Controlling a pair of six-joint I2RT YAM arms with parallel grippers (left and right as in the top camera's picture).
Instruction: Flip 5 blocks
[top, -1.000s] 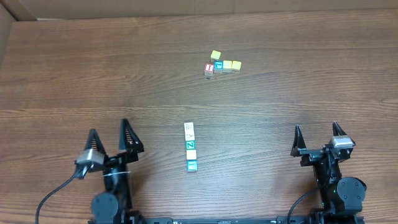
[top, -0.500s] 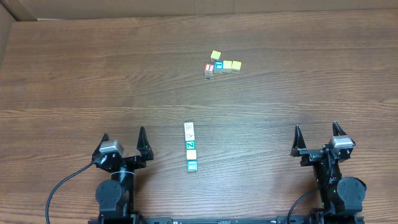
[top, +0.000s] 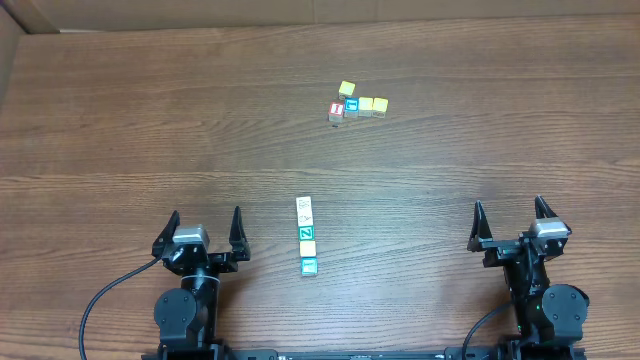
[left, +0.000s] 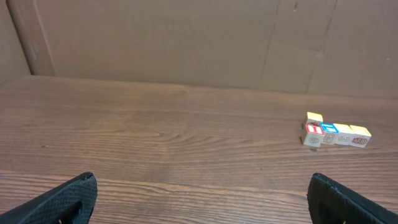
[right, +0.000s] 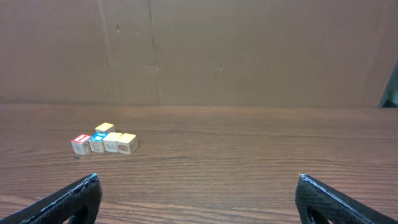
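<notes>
Left end effector (top: 206, 212) nearer blocks (top: 307, 236), cubes (top: 357, 104) beyond

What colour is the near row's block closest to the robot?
That block is teal-blue with a white mark; best seen overhead.

A white letter Z is showing on the top face of the green cube (top: 306, 233), lying in the near row on the surface (top: 150, 120). The two white cubes (top: 305, 210) beside it are carrying faint marks too small to read. The red-and-white cube (top: 337, 109) in the far cluster is showing a white upright stroke, possibly an I; its side print is staying illegible.
</notes>
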